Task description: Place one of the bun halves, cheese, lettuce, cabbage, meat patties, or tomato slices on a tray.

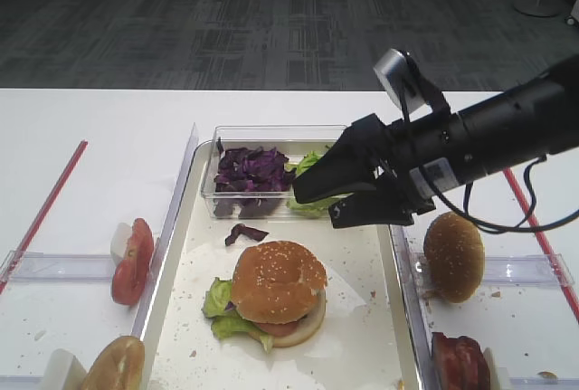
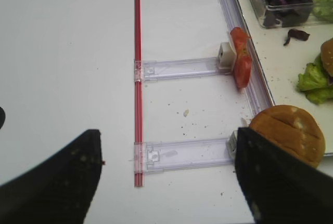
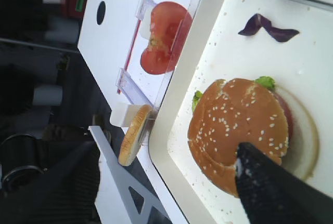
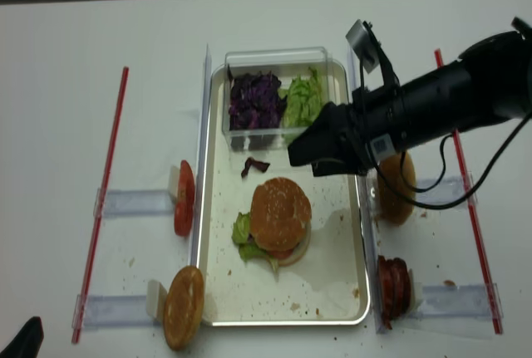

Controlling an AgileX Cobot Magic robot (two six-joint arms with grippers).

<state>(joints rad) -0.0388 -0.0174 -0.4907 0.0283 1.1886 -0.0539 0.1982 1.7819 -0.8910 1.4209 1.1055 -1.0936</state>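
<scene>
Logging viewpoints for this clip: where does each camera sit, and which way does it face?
Exterior high: above the front edge, facing the tray; right gripper open.
Realsense high: overhead, looking down; right arm.
Right wrist: on the right arm, facing the sesame bun top; both fingers.
Left wrist: faces the left table side; both fingers, open.
All share the tomato slice.

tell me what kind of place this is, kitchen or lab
Likely a lab or office test bench, not a kitchen: a white table with red marker strips, clear holder rails propping burger ingredients, and grey carpet beyond.

Clear tub (image 1: 276, 141) (rear), red strips (image 2: 137, 78)
</scene>
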